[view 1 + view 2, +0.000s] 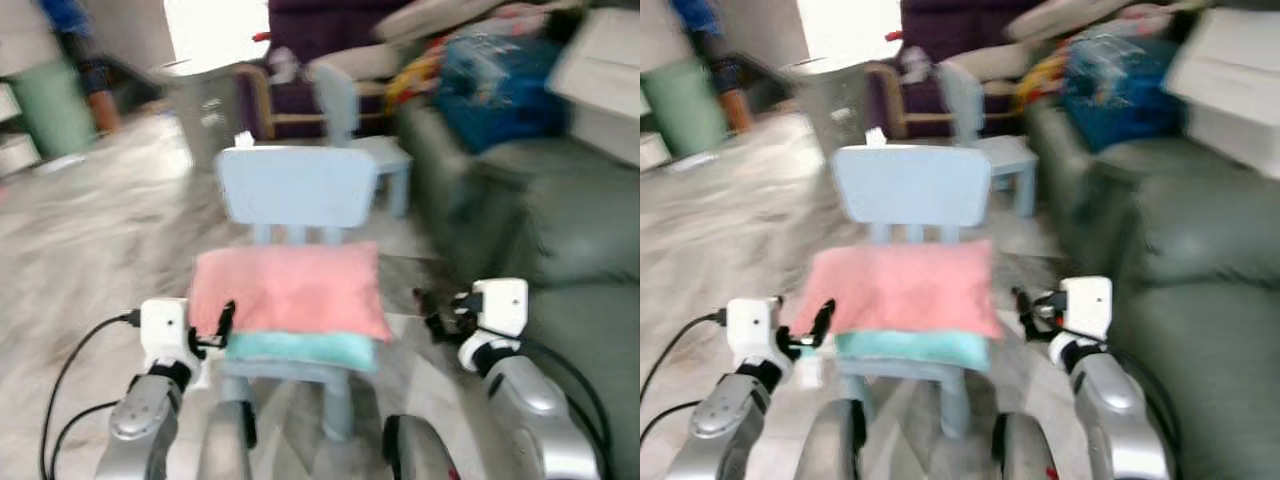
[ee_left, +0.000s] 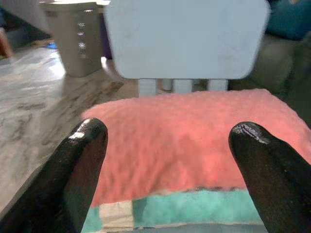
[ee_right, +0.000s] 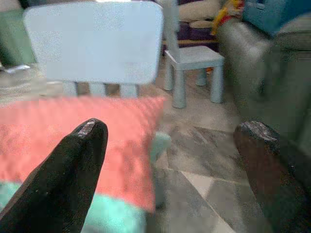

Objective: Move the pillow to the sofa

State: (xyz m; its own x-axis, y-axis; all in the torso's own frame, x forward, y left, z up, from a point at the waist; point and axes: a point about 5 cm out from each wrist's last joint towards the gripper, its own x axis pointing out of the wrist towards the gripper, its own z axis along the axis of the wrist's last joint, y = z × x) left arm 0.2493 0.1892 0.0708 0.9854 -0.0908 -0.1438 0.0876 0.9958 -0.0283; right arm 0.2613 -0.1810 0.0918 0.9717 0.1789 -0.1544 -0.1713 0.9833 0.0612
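A pink pillow with a teal underside lies on the seat of a small light-blue chair straight ahead. My left gripper is at the pillow's near left corner, fingers open wide, with the pillow just beyond them. My right gripper hangs open a little to the right of the pillow's right edge, not touching it; its fingers frame the pillow's corner and the floor. The grey-green sofa runs along the right side.
A second small blue chair stands behind the first. The sofa's far end holds a blue bag and clutter. A grey bin and a green bin stand at the back left. The marbled floor is open on the left.
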